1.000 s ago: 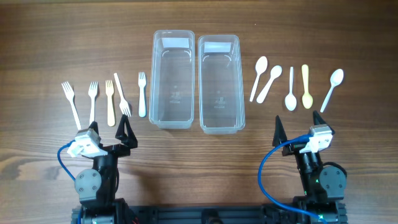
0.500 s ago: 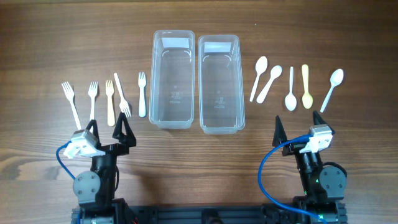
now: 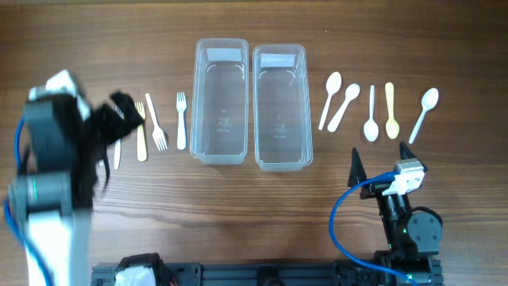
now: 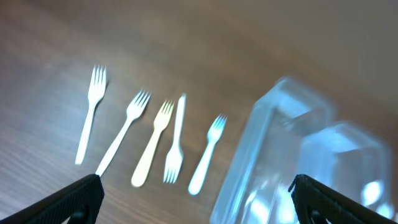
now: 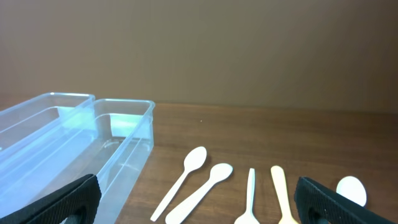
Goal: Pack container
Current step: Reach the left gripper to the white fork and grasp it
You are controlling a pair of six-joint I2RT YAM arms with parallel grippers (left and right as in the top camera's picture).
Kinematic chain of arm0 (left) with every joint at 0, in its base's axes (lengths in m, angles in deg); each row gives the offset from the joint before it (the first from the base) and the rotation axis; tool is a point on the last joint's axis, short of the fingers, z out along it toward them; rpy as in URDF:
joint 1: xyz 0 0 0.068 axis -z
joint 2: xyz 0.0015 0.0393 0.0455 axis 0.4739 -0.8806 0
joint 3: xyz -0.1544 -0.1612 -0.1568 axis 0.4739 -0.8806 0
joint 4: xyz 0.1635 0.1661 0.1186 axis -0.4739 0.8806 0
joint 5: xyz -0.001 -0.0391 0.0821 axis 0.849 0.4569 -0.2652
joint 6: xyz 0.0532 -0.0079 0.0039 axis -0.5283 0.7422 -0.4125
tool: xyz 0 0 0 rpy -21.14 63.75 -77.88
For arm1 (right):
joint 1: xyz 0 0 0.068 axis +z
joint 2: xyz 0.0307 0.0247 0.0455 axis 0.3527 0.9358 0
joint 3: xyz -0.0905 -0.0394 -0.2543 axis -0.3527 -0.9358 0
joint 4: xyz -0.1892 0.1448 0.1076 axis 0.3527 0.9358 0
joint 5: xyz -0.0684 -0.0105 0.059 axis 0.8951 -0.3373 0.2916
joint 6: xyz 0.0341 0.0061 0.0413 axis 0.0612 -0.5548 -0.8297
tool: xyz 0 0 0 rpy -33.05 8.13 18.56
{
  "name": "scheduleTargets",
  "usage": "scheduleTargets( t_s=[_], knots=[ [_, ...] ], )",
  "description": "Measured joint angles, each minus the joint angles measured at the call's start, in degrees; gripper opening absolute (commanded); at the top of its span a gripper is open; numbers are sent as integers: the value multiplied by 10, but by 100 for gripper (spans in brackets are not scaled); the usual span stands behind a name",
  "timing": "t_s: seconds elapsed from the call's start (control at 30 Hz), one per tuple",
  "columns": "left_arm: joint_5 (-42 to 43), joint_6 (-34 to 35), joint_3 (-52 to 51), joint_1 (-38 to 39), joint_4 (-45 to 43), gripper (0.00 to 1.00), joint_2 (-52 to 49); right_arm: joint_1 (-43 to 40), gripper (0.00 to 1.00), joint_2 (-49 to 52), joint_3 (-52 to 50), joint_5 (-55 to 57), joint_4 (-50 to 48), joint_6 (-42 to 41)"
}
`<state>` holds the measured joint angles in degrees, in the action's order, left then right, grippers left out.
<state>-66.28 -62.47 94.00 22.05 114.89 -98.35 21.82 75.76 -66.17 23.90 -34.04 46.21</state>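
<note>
The containers (image 3: 221,102) are set side by side, long axes running away from the robot, with bare wood left in front. Forks (image 3: 159,121) are laid left of them and spoons (image 3: 371,115) right, roughly parallel. The left gripper (image 4: 198,198) is held wide apart over the forks. The right gripper (image 3: 379,155) is likewise spread and empty.

Bench (image 3: 238,206) wood-grain, matt, brown; left container (image 3: 221,102) and right container (image 3: 279,107) clear plastic, glossy, smooth; forks (image 3: 181,123) white or cream plastic, smooth, slight sheen; spoons (image 3: 371,129) same white or cream plastic
</note>
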Motion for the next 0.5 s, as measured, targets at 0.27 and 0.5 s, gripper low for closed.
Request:
scheduleTargets(
  t_s=[0.27,0.5],
  knots=[
    [12,-2,120,1,-18,100,-361,0,100,0,0,0,0,0],
    [54,-5,120,1,-32,91,-455,0,100,0,0,0,0,0]
  ],
)
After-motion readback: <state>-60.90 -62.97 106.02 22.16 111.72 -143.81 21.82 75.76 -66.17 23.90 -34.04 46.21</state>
